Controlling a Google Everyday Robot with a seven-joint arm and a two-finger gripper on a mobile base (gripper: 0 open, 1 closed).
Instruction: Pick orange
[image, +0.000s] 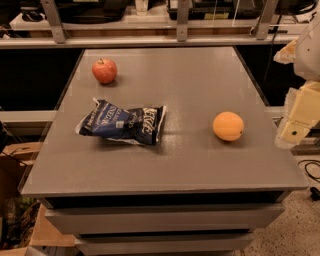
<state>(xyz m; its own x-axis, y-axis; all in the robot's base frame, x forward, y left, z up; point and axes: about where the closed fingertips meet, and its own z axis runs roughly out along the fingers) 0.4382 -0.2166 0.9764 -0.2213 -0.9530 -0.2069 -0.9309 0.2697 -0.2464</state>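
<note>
The orange (228, 126) lies on the right half of the grey table (200, 165), near its right edge, well apart from the chip bag (122, 122) and the apple (104, 70). I see it as nearly round, marginally wider left-to-right. The gripper (300, 119) hangs beyond the table's right edge; it is fully open.

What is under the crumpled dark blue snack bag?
Only the grey tabletop shows around the dark blue snack bag; whatever it covers is hidden. The round orange lies apart, the cream gripper beyond the table's right edge.
</note>
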